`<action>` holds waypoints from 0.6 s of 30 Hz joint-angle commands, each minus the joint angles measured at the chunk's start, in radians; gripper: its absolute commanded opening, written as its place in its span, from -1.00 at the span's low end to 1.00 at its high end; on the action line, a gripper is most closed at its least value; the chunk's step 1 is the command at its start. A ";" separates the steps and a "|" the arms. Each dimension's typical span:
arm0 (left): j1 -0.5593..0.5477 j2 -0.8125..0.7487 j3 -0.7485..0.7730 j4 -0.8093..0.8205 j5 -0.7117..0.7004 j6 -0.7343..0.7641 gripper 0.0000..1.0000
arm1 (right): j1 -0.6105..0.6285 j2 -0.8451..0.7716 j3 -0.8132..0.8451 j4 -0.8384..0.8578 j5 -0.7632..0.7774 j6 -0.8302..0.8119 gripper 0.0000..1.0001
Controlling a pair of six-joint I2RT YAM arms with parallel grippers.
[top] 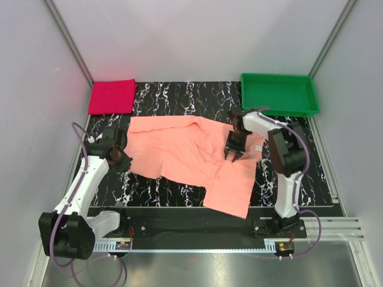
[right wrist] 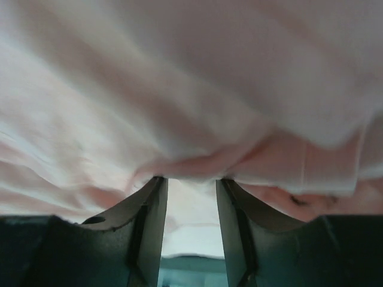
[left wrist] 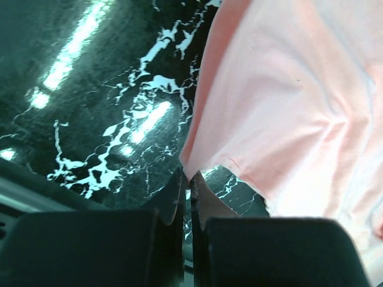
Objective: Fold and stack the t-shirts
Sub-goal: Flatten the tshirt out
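Note:
The salmon-pink t-shirt lies spread and wrinkled across the middle of the black marbled table. In the left wrist view its left corner is pinched between my left gripper, which is shut on it. That gripper is raised at the shirt's left edge. My right gripper points down into the shirt's right part. Its jaws stand apart, pressed into the cloth, with a fold bulging between them. The magenta-red t-shirt lies folded flat at the back left corner.
A green plastic tray stands at the back right, just behind the right arm. White walls close in the table on three sides. The shirt's lower right part hangs toward the front edge.

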 commanded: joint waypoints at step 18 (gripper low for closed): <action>0.013 -0.039 -0.033 0.094 0.093 0.071 -1.00 | 0.027 -0.399 -0.161 -0.064 0.033 -0.056 0.22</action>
